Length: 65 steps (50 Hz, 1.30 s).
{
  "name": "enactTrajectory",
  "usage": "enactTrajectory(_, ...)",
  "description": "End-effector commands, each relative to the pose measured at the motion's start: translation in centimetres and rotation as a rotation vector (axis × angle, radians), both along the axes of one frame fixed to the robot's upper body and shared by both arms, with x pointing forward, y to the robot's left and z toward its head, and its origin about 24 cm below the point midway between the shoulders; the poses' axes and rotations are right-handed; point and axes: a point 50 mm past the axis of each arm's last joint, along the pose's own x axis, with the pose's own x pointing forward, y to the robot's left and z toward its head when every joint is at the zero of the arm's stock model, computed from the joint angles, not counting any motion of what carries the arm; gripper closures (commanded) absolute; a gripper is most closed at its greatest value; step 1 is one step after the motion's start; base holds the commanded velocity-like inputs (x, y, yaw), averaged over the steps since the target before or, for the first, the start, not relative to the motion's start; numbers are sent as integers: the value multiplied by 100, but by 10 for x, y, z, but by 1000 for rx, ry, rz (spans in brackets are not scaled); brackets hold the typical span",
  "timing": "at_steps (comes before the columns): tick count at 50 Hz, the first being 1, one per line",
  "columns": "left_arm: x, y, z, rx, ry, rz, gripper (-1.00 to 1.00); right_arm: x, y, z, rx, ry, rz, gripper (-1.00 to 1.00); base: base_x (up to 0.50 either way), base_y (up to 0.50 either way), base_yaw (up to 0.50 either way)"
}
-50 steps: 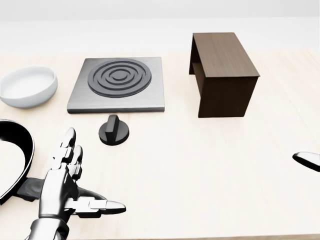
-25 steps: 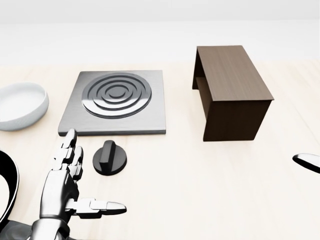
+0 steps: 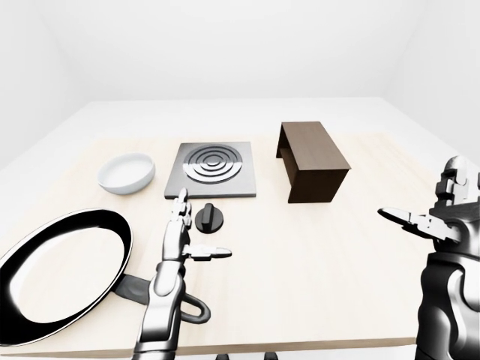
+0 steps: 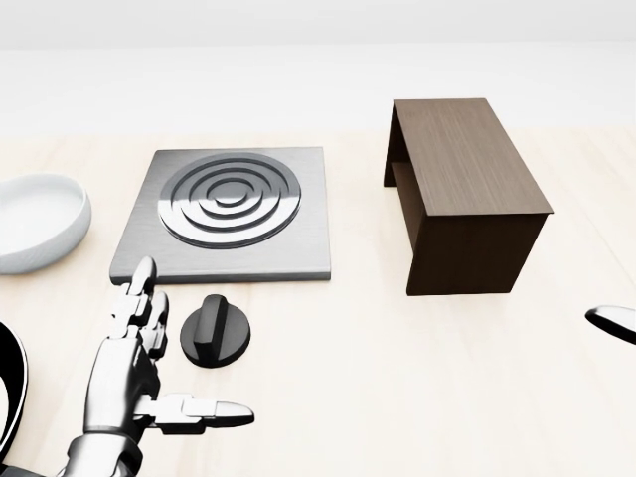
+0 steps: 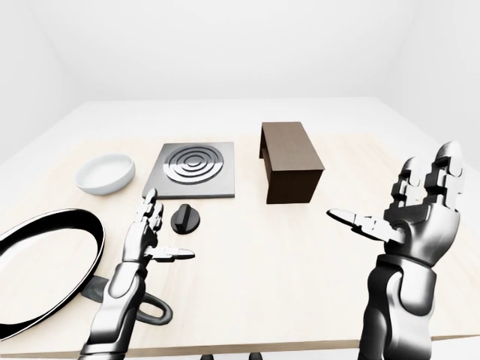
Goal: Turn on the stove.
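Note:
The stove (image 4: 229,209) is a grey square plate with a ringed burner, lying at upper left in the head view. Its black knob (image 4: 216,331) sits on the table just below the plate, with its ridge pointing roughly up and down the picture. My left hand (image 4: 174,353) is open. Its fingers (image 4: 134,318) stand just left of the knob and its thumb (image 4: 209,409) lies below it; neither touches the knob. My right hand (image 5: 394,196) is raised, open and empty, far to the right.
A dark brown wooden box (image 4: 467,199) stands right of the stove. A white bowl (image 4: 30,224) sits at its left. A black frying pan (image 3: 60,270) lies at lower left, its handle under my left arm. The light wooden table (image 4: 397,397) ends near the views' bottom.
The camera has moved: stove, knob, box and bowl all slid down the head view. The left hand, which barely shifted in the picture, now has its fingers alongside the knob.

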Motion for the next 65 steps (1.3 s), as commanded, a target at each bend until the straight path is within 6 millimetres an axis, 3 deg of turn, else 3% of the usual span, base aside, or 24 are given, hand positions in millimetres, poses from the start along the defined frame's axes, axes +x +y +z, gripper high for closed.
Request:
enactTrajectory(1,4,-3,-6,10,12,-3,-100,-2,0,0,10,-5,3,-100,0,0,0)
enactTrajectory(8,14,-4,-19,16,38,1,-100,-1,0,-3,14,6,12,-100,0,0,0)
enactTrajectory(17,19,-9,-17,21,39,-6,-100,-1,1,-7,20,21,21,-100,0,0,0)
enactTrajectory(26,18,-15,-45,30,146,-25,-100,-2,0,-6,20,15,20,-100,0,0,0)
enactTrajectory(37,15,-18,-56,37,195,-35,-100,-3,0,-6,19,13,20,-100,0,0,0)
enactTrajectory(56,13,-18,-60,43,214,-37,-100,-3,0,-5,20,8,18,-100,0,0,0)
enactTrajectory(65,9,-23,-53,44,174,-54,-100,-3,0,-3,19,3,16,-100,0,0,0)
